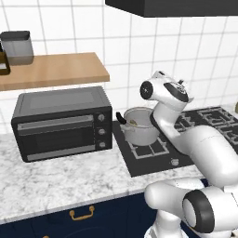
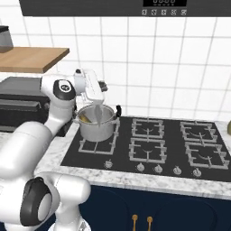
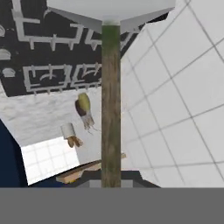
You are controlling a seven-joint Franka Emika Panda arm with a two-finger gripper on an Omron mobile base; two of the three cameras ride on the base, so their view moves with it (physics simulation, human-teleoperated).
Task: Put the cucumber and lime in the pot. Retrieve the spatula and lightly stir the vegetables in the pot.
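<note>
The steel pot (image 2: 96,128) stands on the left burner of the hob, and it appears again as the pot (image 1: 139,131) beside my arm. My gripper (image 2: 99,93) hovers just above it, shut on the spatula (image 2: 95,113), whose pale blade reaches down into the pot. In the hand view the gripper (image 3: 110,180) clamps the spatula (image 3: 110,109) at its brownish-green handle, with the grey blade at the top of the frame. A dull yellow-green bit of the cucumber (image 2: 84,118) lies inside the pot, also seen as the cucumber (image 1: 133,122). The lime is hidden.
A black toaster oven (image 1: 62,123) sits on the marble counter left of the pot. Above it is a wooden shelf (image 1: 56,69) holding a jar (image 1: 17,46). The black hob (image 2: 171,144) stretches right with bare burners. A range hood (image 1: 172,7) hangs overhead.
</note>
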